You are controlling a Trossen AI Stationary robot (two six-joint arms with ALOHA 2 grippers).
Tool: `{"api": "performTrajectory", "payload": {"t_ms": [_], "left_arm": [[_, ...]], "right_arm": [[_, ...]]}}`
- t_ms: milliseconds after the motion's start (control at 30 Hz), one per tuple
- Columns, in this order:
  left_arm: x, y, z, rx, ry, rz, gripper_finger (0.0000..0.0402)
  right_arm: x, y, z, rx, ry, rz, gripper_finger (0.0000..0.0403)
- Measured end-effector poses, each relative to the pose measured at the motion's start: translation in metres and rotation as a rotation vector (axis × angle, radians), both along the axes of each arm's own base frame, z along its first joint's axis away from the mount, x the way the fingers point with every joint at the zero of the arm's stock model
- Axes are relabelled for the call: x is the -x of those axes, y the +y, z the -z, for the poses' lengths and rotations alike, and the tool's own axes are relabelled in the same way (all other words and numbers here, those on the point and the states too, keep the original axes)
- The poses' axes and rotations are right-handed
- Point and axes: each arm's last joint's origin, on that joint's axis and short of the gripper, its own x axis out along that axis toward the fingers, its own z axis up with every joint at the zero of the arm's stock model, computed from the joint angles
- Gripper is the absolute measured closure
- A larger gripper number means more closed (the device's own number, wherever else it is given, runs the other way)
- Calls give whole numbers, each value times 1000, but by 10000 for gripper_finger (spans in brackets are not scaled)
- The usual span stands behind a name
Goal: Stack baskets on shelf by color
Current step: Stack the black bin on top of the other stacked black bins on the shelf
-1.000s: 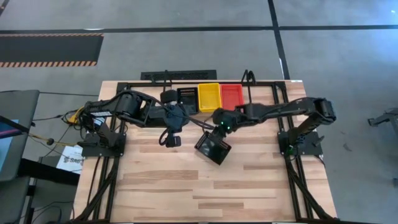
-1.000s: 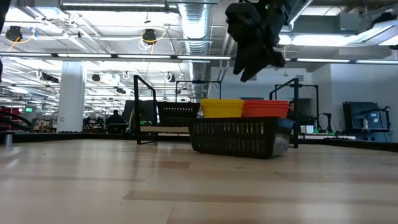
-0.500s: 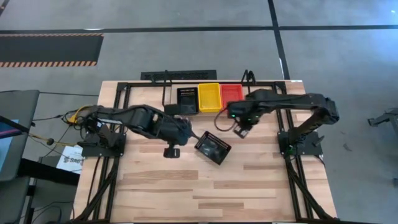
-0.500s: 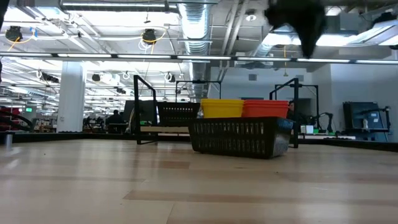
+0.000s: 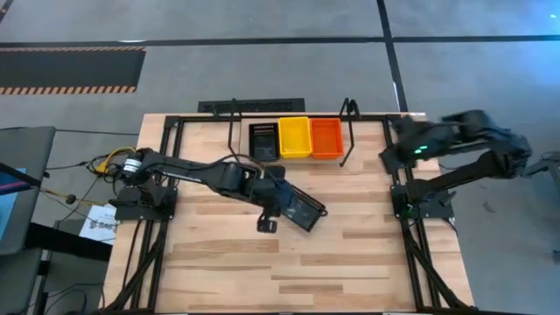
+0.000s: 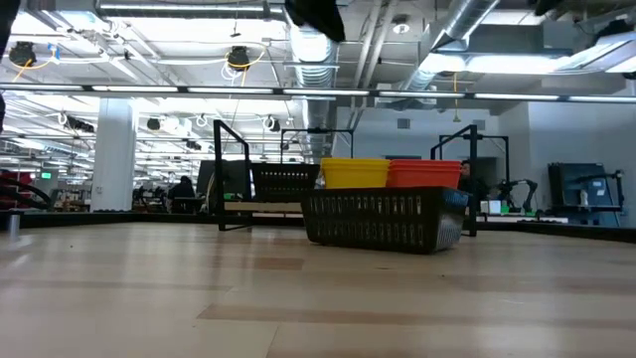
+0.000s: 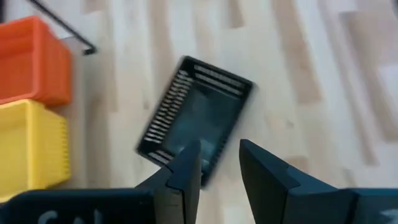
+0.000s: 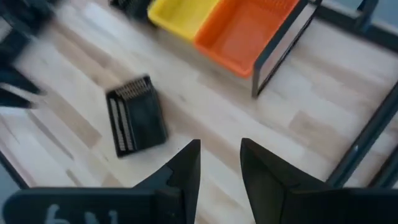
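Note:
A black basket (image 5: 303, 210) lies askew on its bottom on the wood table, near the middle. My left gripper (image 7: 219, 158) hovers just left of it and above it (image 5: 278, 199). It is open, slanting down toward the basket (image 7: 196, 115), and nothing is between its fingers. My right gripper (image 8: 221, 155) is open and drawn back high over the table's right side (image 5: 404, 150). On the shelf (image 5: 346, 131) at the far edge sit a black basket (image 5: 262, 140), a yellow one (image 5: 294, 137) and a red one (image 5: 326, 137), side by side.
Black frame rails (image 5: 166, 131) run round the tabletop, and the arm bases stand at the left (image 5: 144, 201) and right (image 5: 424, 201). The shelf's upright looped end (image 8: 280, 53) stands beside the red basket. Bare wood (image 5: 280, 271) fills the near half of the table.
My right gripper has risen and pulled back from over the loose black basket toward the table's right edge. My left gripper has swung from beside the shelf toward the right and near, sinking toward that basket. The basket has stayed where it was.

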Motion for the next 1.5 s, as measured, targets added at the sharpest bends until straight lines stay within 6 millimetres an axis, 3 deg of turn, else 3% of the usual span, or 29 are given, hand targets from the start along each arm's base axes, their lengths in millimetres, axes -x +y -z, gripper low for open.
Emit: {"api": "performTrajectory", "payload": {"t_ms": [167,367,500,700,900,1167,1500], "left_arm": [[-13,22,10,-41,-108,-158,304],[-22,51,16,66,-209,-347,304],[-20,69,24,234,-215,-615,304],[-9,79,32,277,-173,-930,304],[-7,79,33,292,-171,-991,304],[-9,89,32,234,-158,-882,304],[8,91,42,331,35,-1056,271]], "right_arm": [[34,0,-13,56,-175,10,269],[50,1,-25,129,-334,-119,270],[59,1,-32,196,-403,-200,268],[63,0,-34,305,-389,-309,269],[58,1,-34,432,-333,-416,270],[45,3,-44,550,-385,-512,274],[59,1,-44,554,-409,-505,274]]}}
